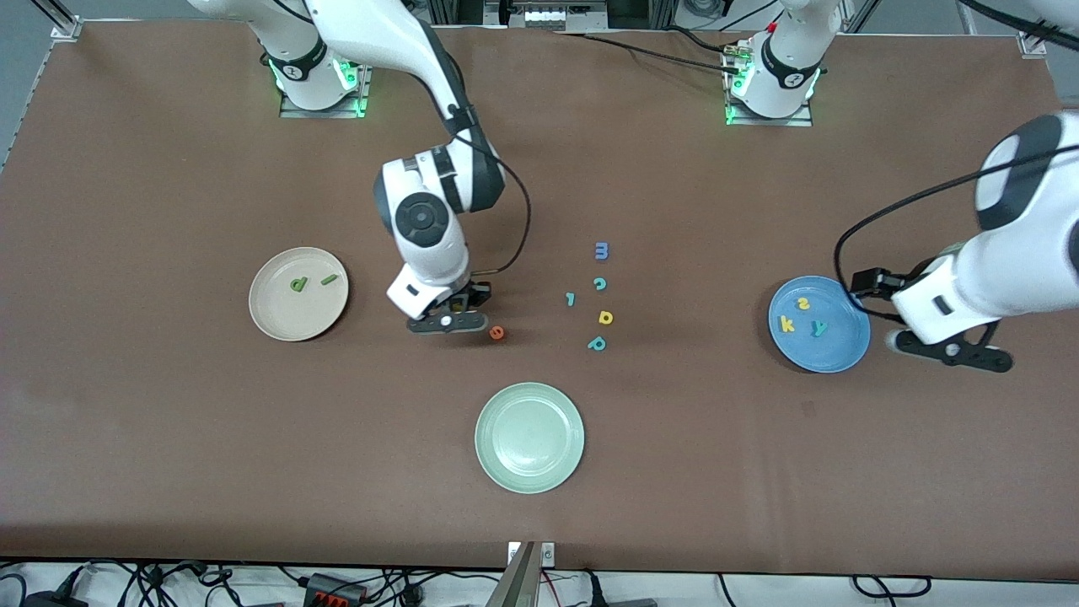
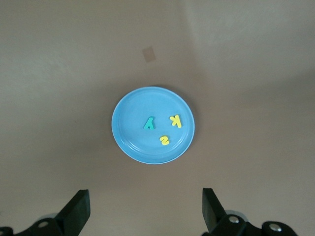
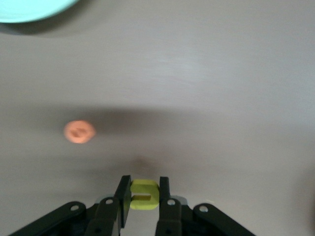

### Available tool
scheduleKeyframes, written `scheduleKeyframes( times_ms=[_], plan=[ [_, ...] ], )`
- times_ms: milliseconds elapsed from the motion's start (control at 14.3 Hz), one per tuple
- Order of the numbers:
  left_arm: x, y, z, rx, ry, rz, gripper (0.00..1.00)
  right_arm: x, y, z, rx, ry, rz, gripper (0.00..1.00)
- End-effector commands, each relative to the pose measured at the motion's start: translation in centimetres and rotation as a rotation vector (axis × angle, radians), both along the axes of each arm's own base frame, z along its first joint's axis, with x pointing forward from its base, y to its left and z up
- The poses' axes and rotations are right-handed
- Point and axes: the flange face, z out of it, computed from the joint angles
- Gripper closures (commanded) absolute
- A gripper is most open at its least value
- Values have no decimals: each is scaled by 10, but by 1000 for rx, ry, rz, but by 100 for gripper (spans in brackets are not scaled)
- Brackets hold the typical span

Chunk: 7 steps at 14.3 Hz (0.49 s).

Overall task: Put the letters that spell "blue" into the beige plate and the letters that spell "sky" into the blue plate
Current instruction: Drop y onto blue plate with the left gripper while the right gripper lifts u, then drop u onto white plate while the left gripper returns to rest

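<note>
Right pincer [image 3: 144, 194] pinching small yellow u letter [image 3: 144, 195] above brown desk [image 1: 169, 421], beside orange e letter [image 1: 497, 333]. Left pincer [image 2: 145, 209] hovering spread beside round blue plate [image 1: 843, 358] holding yellow s [image 1: 803, 303], yellow k [image 1: 787, 324], teal y [image 1: 818, 328]. Round beige plate [image 1: 278, 324] holding green b [image 1: 297, 284], green l [image 1: 329, 279].

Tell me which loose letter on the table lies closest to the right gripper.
The small orange e, just beside the right gripper; the m, c, l, d and p cluster sits toward the left arm's end.

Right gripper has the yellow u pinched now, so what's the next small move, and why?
Probably carry the right gripper, shut on the yellow u, across to above the beige plate. That plate holds only the green b and green l, and the orange e lies on the table beside the gripper.
</note>
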Motion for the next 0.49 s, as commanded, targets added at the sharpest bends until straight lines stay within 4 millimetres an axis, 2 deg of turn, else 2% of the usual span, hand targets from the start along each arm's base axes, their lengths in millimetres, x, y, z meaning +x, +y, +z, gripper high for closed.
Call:
scheduleKeyframes(
  times_ms=[0,70,139,209,279,349,418],
  plan=[
    [-5,-4,46,4,-68,102,0,6,-64,5,-35,93,19,82],
    [-7,-3,52,-18,-80,150,0,6,-89,2,-51,130,35,82],
    [-7,15,55,-76,-87,226,0,4,-110,-2,-64,163,32,82],
    [-11,27,67,-143,-119,277,0,-1,-129,-8,-81,187,30,82],
    [-17,35,69,-155,-147,315,0,-3,-149,-11,-94,200,18,82],
    [-31,33,83,-135,-187,318,0,-4,-164,-13,-98,216,30,82],
    [-45,30,86,-119,-221,317,0,-5,-183,-16,-99,233,61,82]
  ],
)
